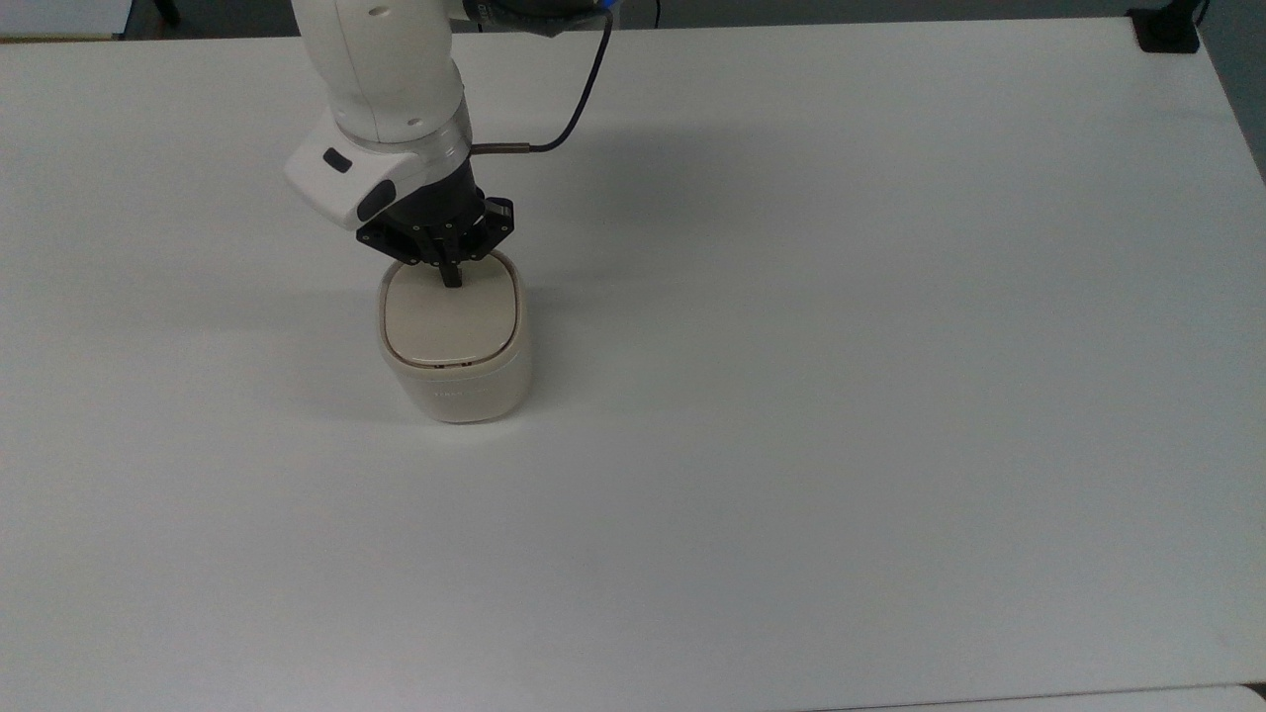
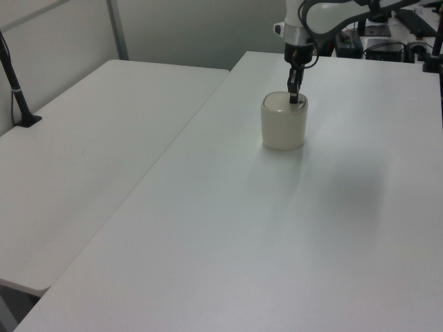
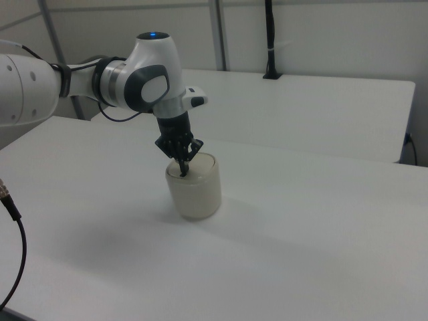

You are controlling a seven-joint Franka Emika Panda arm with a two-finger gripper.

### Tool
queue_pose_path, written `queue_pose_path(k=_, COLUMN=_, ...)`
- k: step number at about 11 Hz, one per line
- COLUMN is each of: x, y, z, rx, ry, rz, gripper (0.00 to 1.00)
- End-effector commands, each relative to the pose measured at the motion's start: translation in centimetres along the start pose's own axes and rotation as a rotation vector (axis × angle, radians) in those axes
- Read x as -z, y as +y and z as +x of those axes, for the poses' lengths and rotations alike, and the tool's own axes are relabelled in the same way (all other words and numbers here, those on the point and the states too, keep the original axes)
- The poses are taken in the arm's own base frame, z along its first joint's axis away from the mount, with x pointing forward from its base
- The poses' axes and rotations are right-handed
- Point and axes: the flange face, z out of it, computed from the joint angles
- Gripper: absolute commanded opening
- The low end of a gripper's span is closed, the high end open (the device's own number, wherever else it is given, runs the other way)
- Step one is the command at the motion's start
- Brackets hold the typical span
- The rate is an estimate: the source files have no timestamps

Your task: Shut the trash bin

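Note:
The cream-white trash bin [image 1: 457, 386] [image 2: 283, 130] [image 3: 197, 190] stands upright on the white table [image 1: 841, 346]. Its flat beige lid [image 1: 450, 321] lies level inside the rim. My gripper [image 1: 452, 277] [image 2: 293, 99] [image 3: 183, 171] points straight down, shut with nothing between its fingers, and its tips rest on the lid near the edge closest to the arm. The gripper's tips cover that part of the lid.
A black cable [image 1: 574, 99] loops from the wrist toward the table's far side in the top view. A second white table [image 2: 90, 152] stands at the left view's left, with a black post [image 2: 15, 90] on it.

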Motion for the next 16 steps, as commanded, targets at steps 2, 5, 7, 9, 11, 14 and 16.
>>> queue_pose_path(k=2, x=-1.6, y=-0.4, z=-0.5, rx=0.017, ry=-0.016, rz=-0.014, gripper=0.0)
queue_pose_path(k=5, x=-2.0, y=-0.3, z=-0.6, rx=0.014, ry=-0.015, rz=-0.015, gripper=0.0)
queue_pose_path(k=7, x=-1.2, y=-0.2, z=-0.7, rx=0.013, ry=-0.006, rz=-0.013, gripper=0.0)
queue_pose_path(k=9, x=3.0, y=0.5, z=-1.4, rx=-0.018, ry=0.051, rz=-0.01, gripper=0.0)
queue_pose_path(k=11, x=7.5, y=1.0, z=-3.7, rx=-0.045, ry=0.038, rz=0.009, gripper=0.0)
queue_pose_path(k=14, x=12.5, y=0.9, z=-7.7, rx=-0.079, ry=-0.049, rz=-0.008, gripper=0.35)
queue_pose_path(k=16, x=14.8, y=0.9, z=-9.7, rx=-0.099, ry=-0.07, rz=-0.018, gripper=1.0)
